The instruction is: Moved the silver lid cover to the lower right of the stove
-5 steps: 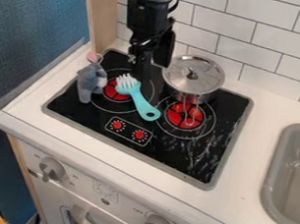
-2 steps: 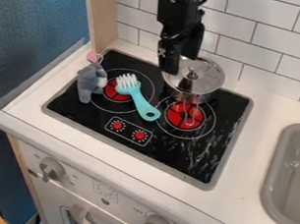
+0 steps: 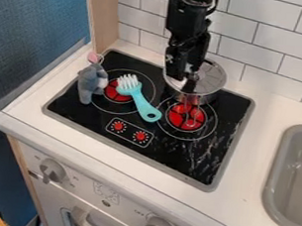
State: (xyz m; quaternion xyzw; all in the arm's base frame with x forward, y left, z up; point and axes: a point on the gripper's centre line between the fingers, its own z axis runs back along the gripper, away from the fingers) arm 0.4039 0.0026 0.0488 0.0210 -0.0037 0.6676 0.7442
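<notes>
Your gripper (image 3: 184,78) is at the lid (image 3: 213,79), on the pot (image 3: 205,98) upper center of frame, can't tell if jaws are open or closed; an off-center grab could tip the lid or drag the pot.

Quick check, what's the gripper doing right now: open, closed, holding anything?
Gripper: open, fingers apart at the silver lid; whether they touch its knob can't be told.
</notes>
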